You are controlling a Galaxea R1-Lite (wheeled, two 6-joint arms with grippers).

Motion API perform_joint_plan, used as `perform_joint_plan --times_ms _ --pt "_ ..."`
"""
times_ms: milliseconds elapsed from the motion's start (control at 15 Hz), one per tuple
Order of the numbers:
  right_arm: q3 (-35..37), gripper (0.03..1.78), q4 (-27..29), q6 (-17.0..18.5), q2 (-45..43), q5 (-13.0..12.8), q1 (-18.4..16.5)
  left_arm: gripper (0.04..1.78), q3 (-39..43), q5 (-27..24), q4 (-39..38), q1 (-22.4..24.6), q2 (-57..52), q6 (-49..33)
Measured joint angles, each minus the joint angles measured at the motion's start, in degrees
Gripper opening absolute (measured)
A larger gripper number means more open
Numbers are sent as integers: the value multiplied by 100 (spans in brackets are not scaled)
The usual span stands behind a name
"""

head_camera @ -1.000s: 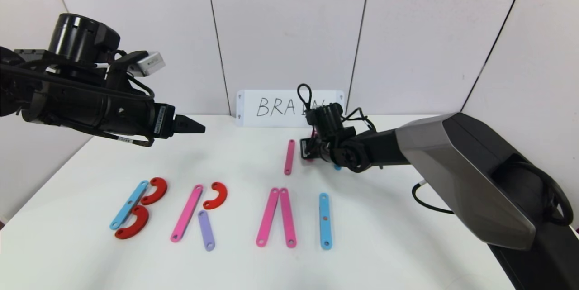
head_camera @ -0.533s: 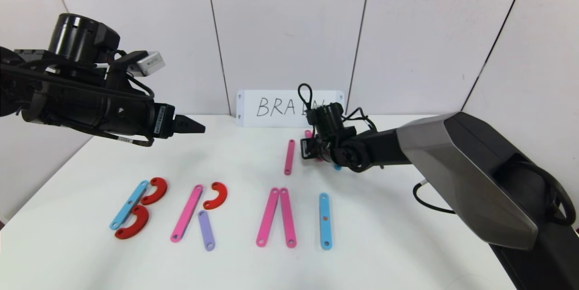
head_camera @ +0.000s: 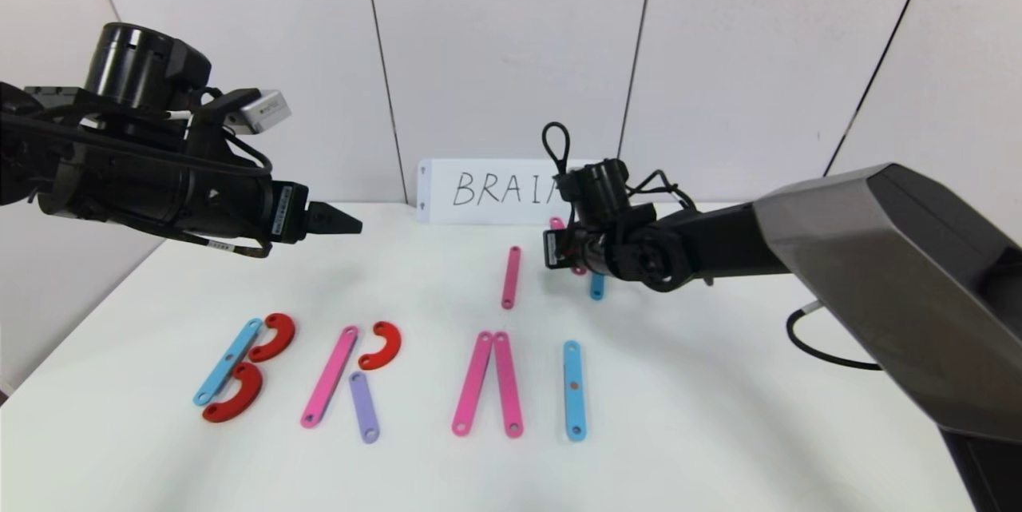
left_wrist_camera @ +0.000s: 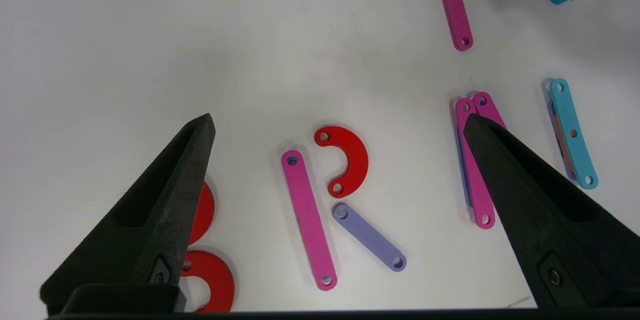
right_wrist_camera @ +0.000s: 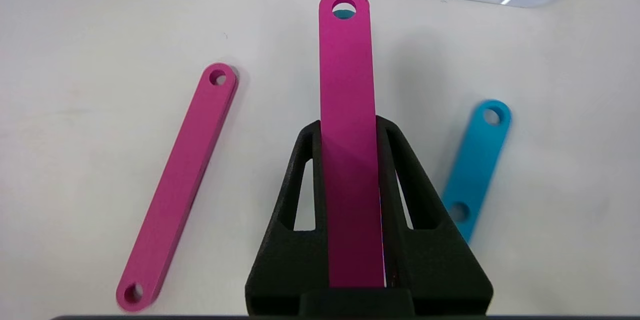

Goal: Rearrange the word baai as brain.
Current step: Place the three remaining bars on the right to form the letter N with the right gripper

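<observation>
While the left end effector (head_camera: 347, 222) hangs spread, the right end effector (right_wrist_camera: 352, 160) pinches a pink strip (right_wrist_camera: 347, 110); a loose grip could drop it at 12 o'clock of the letters.

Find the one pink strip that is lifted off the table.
It is the pink strip clamped in the right claw near the white card. The other pink strips lie flat on the table.

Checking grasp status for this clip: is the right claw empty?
No, in the right wrist view the right claw is shut on a pink strip, which juts out past its tips above the table.
</observation>
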Motion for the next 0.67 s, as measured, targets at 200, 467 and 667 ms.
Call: perform_joint_plan --times_ms 200,467,667 --pt "962 31 -65 234 -653 -243 13 174 0 -5 4 0 0 4" --pt "2308 31 -111 769 -1412 -651 91 174 0 -2 6 0 -24 -2" --pt "3088 31 -138 1062 -1759 -850 238 174 0 0 6 0 -61 -2"
